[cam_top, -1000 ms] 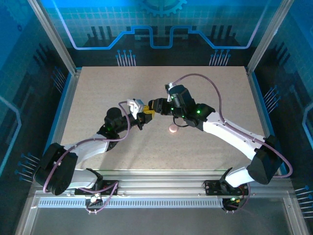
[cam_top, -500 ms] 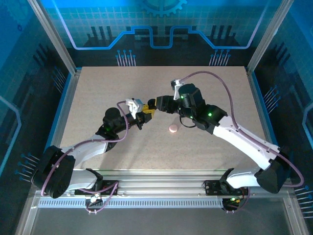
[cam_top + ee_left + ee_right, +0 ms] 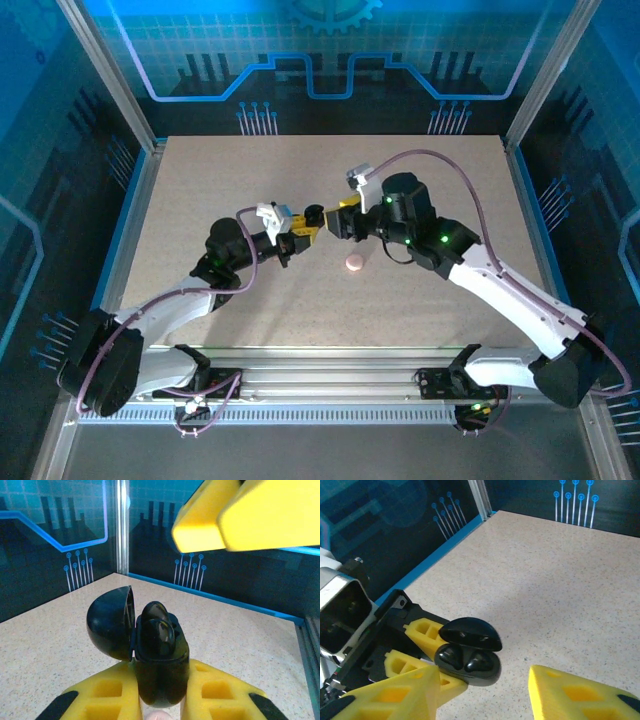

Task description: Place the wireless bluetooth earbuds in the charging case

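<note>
The left gripper (image 3: pixel 302 232) is clamped on the black case (image 3: pixel 467 666), which it holds up over the middle of the table (image 3: pixel 200 180), a little toward the far edge. Its yellow fingers (image 3: pixel 107 692) press on either side of the case's lower body. The lid (image 3: pixel 470 634) stands swung open; in the left wrist view it hangs off the case's left side. In the right wrist view two black earbuds (image 3: pixel 451 656) lie side by side in the case's wells, glossy tops showing. The right gripper (image 3: pixel 335 218) hangs just beside the case, on its right-edge side, facing the left gripper, and does not touch it. Its own yellow fingers (image 3: pixel 395 697) stand apart with nothing between them; the case sits beyond the gap, nearer the finger on the left of that view. From the left wrist those same fingers show as two yellow blocks at the upper right, above and past the open case. A small pink disc (image 3: pixel 354 263) lies flat on the table toward the near edge from the two grippers, apart from both of them. Whether the earbuds sit fully home in their wells cannot be told from these views.
</note>
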